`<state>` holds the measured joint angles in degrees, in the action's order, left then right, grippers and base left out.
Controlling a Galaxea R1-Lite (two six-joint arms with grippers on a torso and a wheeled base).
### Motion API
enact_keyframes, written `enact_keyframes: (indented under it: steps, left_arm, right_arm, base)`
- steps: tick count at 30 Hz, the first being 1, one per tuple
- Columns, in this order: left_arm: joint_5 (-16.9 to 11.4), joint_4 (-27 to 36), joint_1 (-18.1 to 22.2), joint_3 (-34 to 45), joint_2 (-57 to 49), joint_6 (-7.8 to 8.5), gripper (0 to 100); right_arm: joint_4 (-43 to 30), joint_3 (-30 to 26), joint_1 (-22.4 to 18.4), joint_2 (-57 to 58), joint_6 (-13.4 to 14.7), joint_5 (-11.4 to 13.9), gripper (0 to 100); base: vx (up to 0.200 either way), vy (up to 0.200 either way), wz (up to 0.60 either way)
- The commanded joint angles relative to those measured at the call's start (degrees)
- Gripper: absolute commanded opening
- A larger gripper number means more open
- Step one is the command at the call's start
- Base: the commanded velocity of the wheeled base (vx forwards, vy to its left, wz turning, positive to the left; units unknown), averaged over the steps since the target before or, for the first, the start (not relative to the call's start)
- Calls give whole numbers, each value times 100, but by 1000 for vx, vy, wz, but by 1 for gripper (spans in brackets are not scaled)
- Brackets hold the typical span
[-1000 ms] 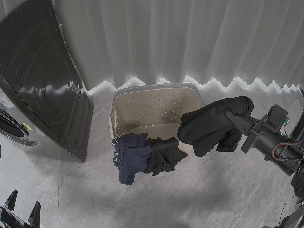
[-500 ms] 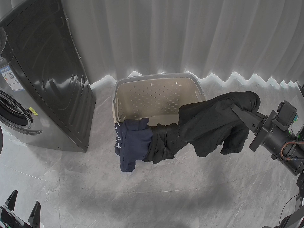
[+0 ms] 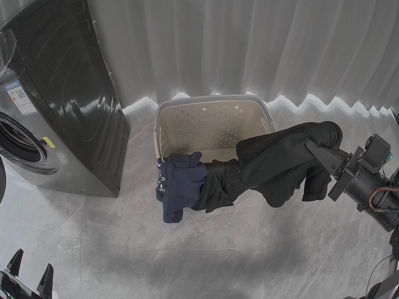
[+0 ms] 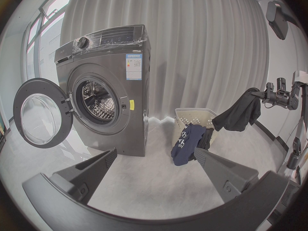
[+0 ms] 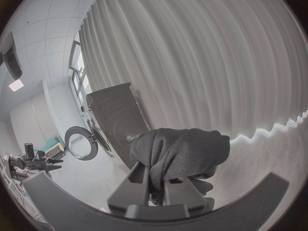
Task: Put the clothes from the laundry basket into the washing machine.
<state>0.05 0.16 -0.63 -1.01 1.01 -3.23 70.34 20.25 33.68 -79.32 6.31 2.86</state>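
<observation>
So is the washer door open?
Open. The door is swung aside from the washer, and you can see the drum inside.

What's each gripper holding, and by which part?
Right gripper pinches the black cloth garment by a bunched fold at its upper end; left gripper is open and empty.

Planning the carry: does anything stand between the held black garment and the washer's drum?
Only the laundry basket, on the floor between them, below the black garment in the right gripper. The washer door hangs open and the drum mouth is unblocked.
</observation>
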Motion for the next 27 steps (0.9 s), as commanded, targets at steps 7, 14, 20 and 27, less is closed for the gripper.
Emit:
enact_keyframes:
  steps: [7,14,20,27]
  left_arm:
    - [4,2,2,92,-57,-11,100]
    - [4,2,2,92,-57,-11,100]
    - [4,2,2,92,-57,-20,100]
    - [4,2,2,92,-57,-11,100]
  right_arm:
    - [15,-21,7,13,10,-5,0]
    - [15,-12,16,5,19,12,0]
    - [24,-12,95,-48,28,12,0]
    - [32,14,147,-101,28,4,0]
  base:
    - [0,200,0]
    - [0,200,0]
    - [0,200,0]
    - [0,200,0]
